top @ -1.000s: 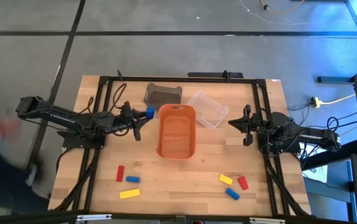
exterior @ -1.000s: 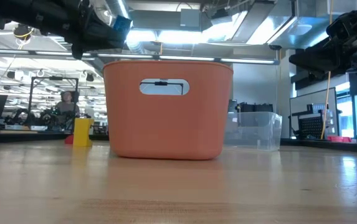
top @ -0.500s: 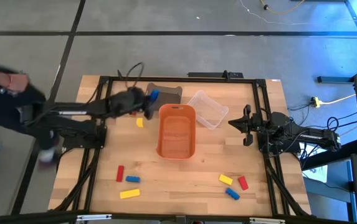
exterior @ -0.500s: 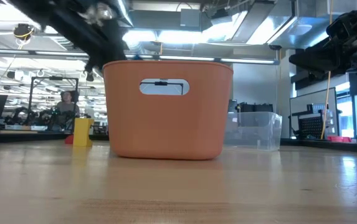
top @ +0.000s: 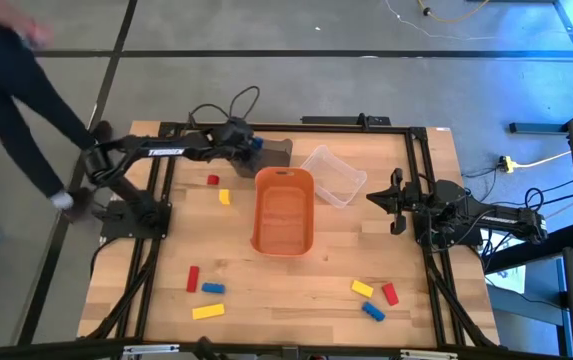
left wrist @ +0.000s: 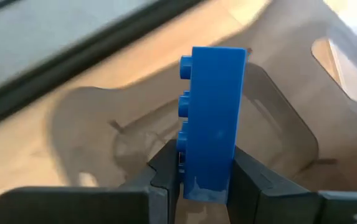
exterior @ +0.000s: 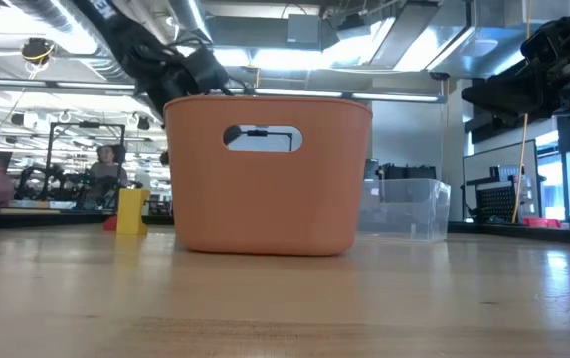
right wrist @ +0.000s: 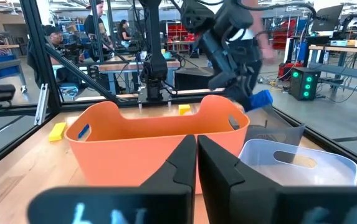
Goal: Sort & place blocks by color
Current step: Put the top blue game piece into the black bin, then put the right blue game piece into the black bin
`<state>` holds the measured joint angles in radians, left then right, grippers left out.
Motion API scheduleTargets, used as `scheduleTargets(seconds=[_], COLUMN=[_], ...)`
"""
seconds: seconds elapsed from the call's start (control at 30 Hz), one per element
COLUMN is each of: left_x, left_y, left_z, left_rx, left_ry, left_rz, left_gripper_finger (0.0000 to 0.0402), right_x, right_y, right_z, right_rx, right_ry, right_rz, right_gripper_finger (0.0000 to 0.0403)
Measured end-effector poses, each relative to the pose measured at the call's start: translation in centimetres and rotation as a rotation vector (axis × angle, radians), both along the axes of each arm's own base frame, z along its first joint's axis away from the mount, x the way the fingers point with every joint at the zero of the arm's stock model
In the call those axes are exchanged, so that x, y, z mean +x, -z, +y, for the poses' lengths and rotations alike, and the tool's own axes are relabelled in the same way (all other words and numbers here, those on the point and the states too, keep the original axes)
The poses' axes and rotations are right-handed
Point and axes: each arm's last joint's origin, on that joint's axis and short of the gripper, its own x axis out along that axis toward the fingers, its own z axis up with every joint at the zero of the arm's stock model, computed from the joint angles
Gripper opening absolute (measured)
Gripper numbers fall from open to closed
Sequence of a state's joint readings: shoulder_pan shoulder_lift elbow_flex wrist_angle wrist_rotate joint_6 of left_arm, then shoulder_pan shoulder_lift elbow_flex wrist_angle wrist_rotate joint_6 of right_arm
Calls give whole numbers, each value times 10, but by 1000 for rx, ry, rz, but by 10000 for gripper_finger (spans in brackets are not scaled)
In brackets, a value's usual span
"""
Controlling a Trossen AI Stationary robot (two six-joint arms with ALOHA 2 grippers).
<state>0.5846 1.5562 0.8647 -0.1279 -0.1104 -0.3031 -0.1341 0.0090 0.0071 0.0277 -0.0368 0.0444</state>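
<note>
Blue studded plastic block (left wrist: pixel 210 121) clamped upright between the left gripper (left wrist: pixel 206 177) fingers, above the grey bin (top: pixel 271 152) behind the orange tub (top: pixel 284 212). Loose red, yellow and blue blocks (top: pixel 206 287) lie on the wooden table (top: pixel 296 290). Right gripper (right wrist: pixel 196 152), fingers closed and empty, waits at the table's right.

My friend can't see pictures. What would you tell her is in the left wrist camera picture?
The left gripper pinches a studded blue block between its two dark fingers, holding it upright. Just behind it sits a grey bin on the wooden table.
</note>
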Motion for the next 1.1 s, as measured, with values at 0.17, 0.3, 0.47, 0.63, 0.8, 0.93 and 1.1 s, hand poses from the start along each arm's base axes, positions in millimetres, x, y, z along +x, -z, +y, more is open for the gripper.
scheduleTargets(seconds=[0.17, 0.3, 0.47, 0.63, 0.8, 0.93, 1.1], left_x=[3, 3, 2, 1, -7, -22, -41], left_y=[8, 9, 10, 9, -8, -45, -91], left_z=[2, 2, 1, 2, 6, 5, -17], left_rx=[-27, -39, -25, -4, 33, 111, 214], left_ry=[-14, -22, -4, 9, -19, -48, -14], left_rz=[8, 15, 41, 55, 9, -100, -254], left_gripper_finger=[79, 79, 144, 182, 188, 189, 187], right_x=[0, 0, 0, 0, 0, 0, 0], right_y=[0, 0, 0, 0, 0, 0, 0], right_z=[0, 0, 0, 0, 0, 0, 0], right_rx=[0, 0, 0, 0, 0, 0, 0], right_ry=[0, 0, 0, 0, 0, 0, 0], right_rz=[0, 0, 0, 0, 0, 0, 0], right_gripper_finger=[18, 18, 18, 18, 18, 18, 18])
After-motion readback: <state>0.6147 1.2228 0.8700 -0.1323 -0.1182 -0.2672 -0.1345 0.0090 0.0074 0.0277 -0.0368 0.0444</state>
